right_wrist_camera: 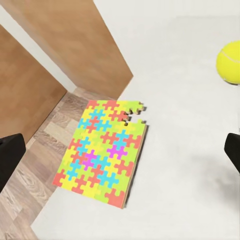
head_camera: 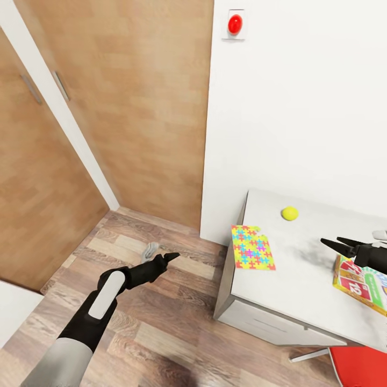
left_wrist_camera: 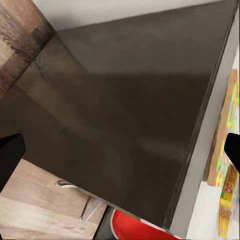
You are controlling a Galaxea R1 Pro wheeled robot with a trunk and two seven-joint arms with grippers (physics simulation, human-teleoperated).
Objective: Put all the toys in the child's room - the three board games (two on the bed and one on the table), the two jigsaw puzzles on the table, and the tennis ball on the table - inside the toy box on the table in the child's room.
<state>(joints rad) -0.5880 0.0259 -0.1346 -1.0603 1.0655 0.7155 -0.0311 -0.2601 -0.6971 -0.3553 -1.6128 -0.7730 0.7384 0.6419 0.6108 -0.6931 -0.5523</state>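
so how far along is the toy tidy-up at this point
Nothing looks done yet. The multicoloured jigsaw puzzle square, the small yellow-green tennis ball and a printed red-and-green board game box lie loose on the light grey table top. The right gripper hovers open over them, holding nothing; the left gripper hangs over the floor.

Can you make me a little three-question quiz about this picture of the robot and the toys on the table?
1. True or false: the tennis ball lies on the table.
2. Which toy hangs a little over the table's edge? A) the jigsaw puzzle B) the ball C) the board game
3. Fill in: the right gripper hovers over the table with its jaws ____.

Key: 1 true. 2 A. 3 open.
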